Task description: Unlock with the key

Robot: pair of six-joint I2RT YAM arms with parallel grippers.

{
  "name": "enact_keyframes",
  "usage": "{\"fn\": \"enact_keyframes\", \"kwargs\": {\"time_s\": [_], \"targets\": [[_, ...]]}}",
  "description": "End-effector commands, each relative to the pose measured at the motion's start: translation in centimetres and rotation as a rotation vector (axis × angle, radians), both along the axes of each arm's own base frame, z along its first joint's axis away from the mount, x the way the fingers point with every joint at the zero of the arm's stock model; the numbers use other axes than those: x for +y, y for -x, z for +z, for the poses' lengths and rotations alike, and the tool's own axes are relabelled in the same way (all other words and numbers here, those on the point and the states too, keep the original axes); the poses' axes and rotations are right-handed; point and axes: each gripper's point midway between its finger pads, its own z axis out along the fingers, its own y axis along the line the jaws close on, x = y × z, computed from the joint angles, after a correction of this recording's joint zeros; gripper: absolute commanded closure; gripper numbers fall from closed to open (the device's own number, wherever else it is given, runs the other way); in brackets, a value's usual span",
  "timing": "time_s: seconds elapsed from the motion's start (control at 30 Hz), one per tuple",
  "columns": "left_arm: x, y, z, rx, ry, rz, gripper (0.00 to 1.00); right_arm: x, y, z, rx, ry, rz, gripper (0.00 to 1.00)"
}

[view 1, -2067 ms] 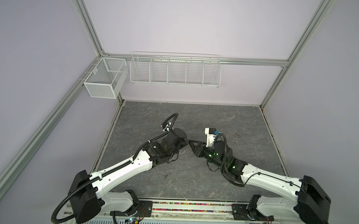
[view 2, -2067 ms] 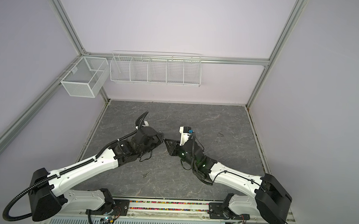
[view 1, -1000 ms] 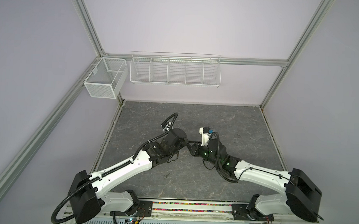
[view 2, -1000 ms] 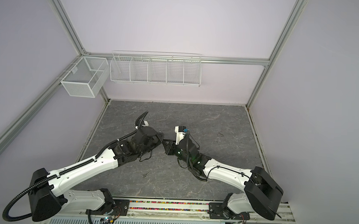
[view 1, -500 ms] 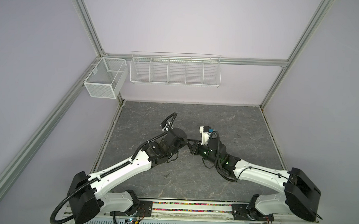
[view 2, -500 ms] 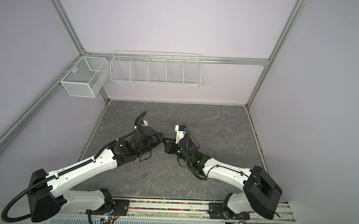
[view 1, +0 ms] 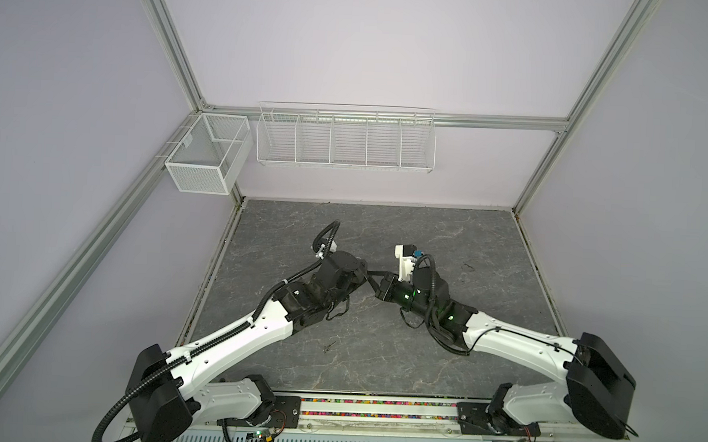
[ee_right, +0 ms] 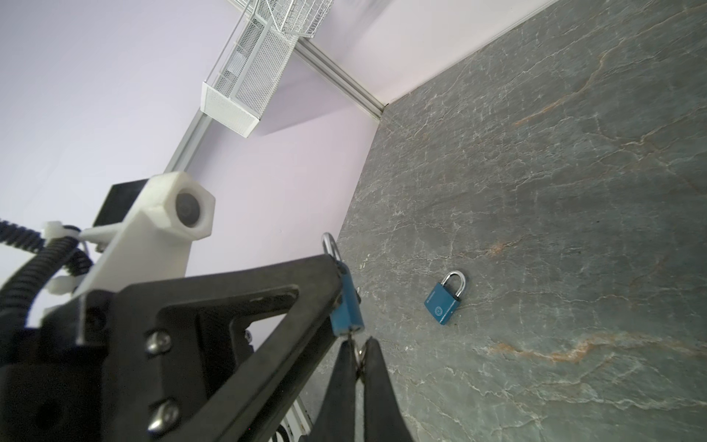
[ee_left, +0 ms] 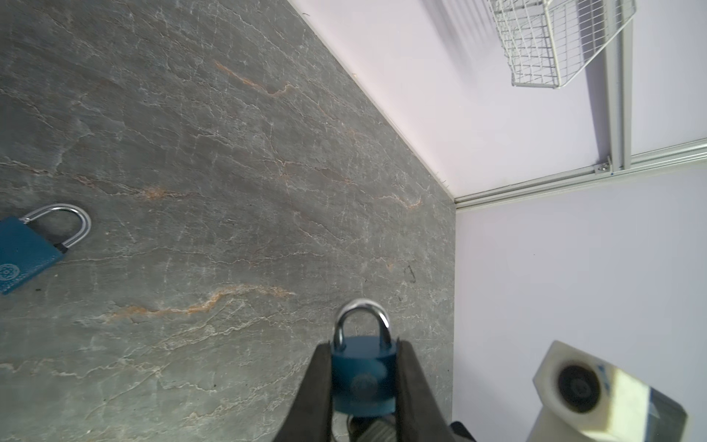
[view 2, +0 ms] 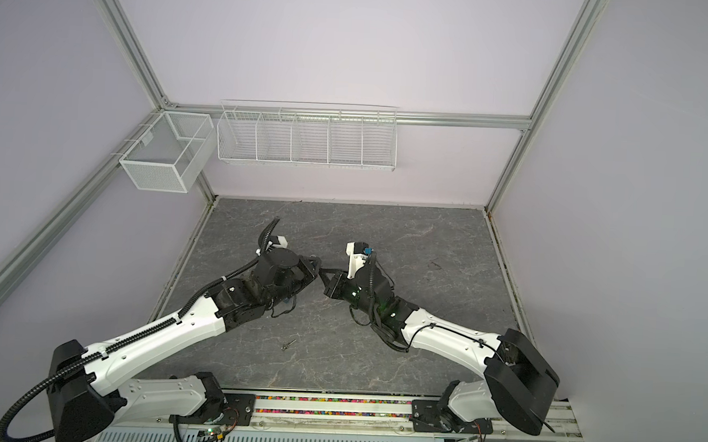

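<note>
1. Padlock [ee_left: 362,377] was up in the air over the middle of the table [ee_right: 574,191]. Your left pincer [ee_left: 362,346] was pinching its blue body from both sides. The silver loop [ee_left: 361,304] stuck out past the tips.
2. Your right pincer [ee_right: 359,343] had moved in closer over the last two seconds. In both top views the two pincers now met tip to tip.
3. A second before, that right pincer was a little bit apart. Now it was pressed together on the key [ee_right: 358,355], right under the bottom of the padlock.
4. The key looked like it went up into the bottom of the padlock. That spot was small and partly hidden, so I could not be sure.
5. The silver loop was still down in the body on both sides, so the padlock was not open yet.
6. That meant you had the key in your grip. I think turning it was your next job.
7. A second blue padlock [ee_right: 445,298] lay flat on the table, well apart from the pincers, and nothing touched it.
</note>
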Motion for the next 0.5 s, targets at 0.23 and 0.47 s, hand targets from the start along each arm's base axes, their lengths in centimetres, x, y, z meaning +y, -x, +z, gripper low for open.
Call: {"fn": "enact_keyframes", "kwargs": {"time_s": [0.23,0.47], "targets": [[-3.0,1.9,0.0,0.029,0.145,-0.140,1.00,1.2,1.6,7.0,0.020,-0.274,0.126,0.94],[-3.1,1.8,-0.3,0.028,0.166,-0.129,1.00,1.2,1.8,6.9,0.074,-0.311,0.116,0.94]]}}
